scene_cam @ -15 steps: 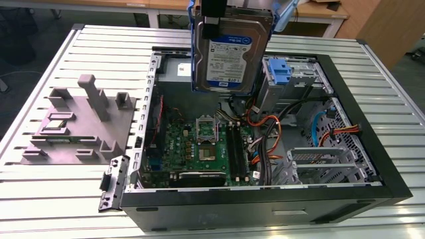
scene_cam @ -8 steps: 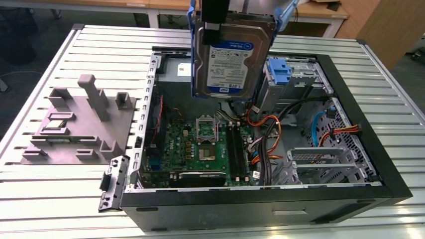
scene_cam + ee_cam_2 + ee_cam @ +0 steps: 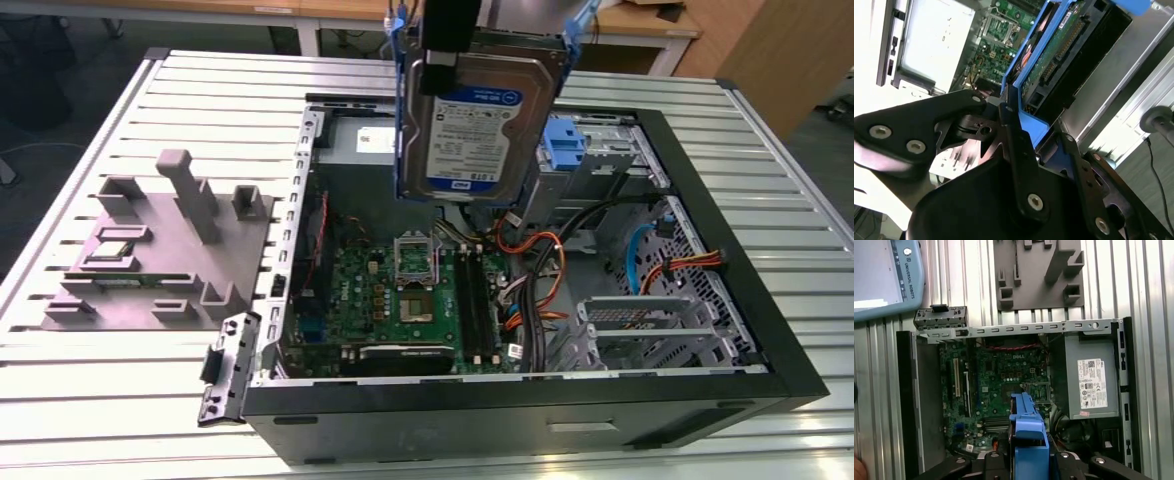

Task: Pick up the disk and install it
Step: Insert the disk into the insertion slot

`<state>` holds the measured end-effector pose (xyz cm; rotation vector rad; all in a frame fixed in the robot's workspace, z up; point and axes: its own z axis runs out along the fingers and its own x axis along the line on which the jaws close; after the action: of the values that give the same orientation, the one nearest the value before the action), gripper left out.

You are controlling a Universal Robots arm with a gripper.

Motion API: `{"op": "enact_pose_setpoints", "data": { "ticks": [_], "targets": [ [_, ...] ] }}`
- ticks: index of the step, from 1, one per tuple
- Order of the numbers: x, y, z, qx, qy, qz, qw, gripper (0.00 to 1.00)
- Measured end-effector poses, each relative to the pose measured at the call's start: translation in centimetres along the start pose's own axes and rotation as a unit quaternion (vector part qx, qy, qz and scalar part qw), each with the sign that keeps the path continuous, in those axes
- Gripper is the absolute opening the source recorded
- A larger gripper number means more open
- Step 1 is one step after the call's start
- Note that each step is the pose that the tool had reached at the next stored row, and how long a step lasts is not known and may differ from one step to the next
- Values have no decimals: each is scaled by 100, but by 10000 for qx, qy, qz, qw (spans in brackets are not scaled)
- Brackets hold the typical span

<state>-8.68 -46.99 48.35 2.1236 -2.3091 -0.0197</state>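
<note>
A slatted metal table [image 3: 107, 400] carries an open computer case [image 3: 747, 330]. The disk [image 3: 474, 130] is held upright in the air above the case, its blue carrier clamped by the gripper [image 3: 1029, 125]. Pickup is judged done and installation not yet done.

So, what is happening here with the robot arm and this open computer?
The arm's gripper has its fingers closed on the disk, gripping it by its blue carrier bracket. The disk hangs on edge in the air above the open computer case, and it is not yet seated in any bay. A grey fixture plate lies on the slatted table, at the exterior view's left of the case.
</note>
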Motion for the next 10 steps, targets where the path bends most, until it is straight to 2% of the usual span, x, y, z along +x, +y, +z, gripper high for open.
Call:
{"op": "enact_pose_setpoints", "data": {
  "ticks": [5, 10],
  "targets": [
    [-9, -115, 4, 3, 0, 0, 10000, 36],
    [-10, -123, 4, 3, 0, 0, 10000, 36]
  ]
}}
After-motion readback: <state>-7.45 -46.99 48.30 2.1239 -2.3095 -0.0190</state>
